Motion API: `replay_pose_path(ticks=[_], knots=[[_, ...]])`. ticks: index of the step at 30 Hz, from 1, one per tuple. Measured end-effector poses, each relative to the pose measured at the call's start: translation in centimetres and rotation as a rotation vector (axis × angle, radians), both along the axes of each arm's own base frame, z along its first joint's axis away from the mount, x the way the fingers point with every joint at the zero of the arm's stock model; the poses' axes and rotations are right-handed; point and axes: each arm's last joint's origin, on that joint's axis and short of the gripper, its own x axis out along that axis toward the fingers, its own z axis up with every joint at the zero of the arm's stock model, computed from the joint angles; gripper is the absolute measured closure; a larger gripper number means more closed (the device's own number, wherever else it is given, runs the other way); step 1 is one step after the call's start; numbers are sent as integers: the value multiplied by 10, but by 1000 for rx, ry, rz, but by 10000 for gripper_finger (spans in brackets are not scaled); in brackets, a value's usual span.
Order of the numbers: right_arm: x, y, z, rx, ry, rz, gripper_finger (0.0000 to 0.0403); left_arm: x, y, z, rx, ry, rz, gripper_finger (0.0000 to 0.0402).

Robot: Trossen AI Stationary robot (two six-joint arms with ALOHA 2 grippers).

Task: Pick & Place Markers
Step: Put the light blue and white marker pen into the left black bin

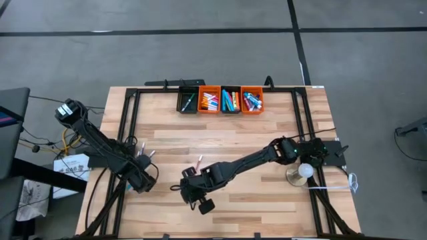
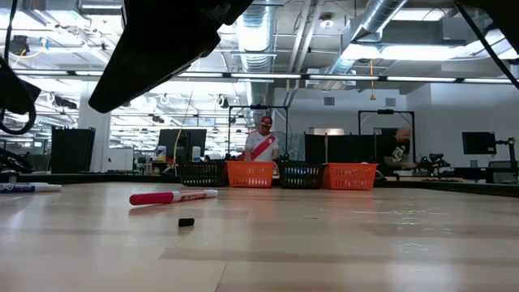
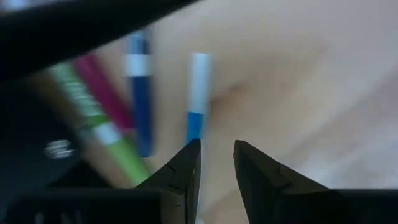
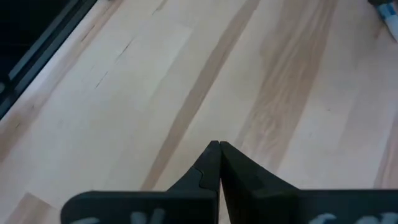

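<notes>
Several markers (image 1: 143,152) lie loose on the table's left side. The left wrist view shows them as a light-blue-and-white one (image 3: 198,93), a dark blue one (image 3: 140,93), a pink one (image 3: 102,93) and a green one (image 3: 93,118). My left gripper (image 3: 216,152) is open, over the light-blue marker's body. A pink marker (image 1: 199,162) lies alone mid-table, also seen in the low view (image 2: 174,196). My right gripper (image 4: 219,146) is shut over bare wood, near the table's near edge (image 1: 185,189).
Four small bins stand in a row at the far edge, black (image 1: 187,101), orange (image 1: 209,101), black (image 1: 231,101) and orange (image 1: 251,101), all holding markers. A white ball on a round base (image 1: 304,172) stands at the right. A small black bit (image 2: 186,221) lies mid-table. People are behind the table.
</notes>
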Motion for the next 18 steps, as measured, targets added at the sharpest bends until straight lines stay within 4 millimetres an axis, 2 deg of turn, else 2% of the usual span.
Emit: replay_pose_path(ticks=[3, 10, 18], knots=[[1, -2, 0, 0, 2, -1, 403, -3, 4, 0, 33, 32, 40, 309], [0, -1, 0, 1, 5, 3, 403, -4, 3, -1, -7, 76, 41, 309], [-1, 1, 0, 5, 6, 9, 403, -12, 9, -16, -20, 124, 93, 309]])
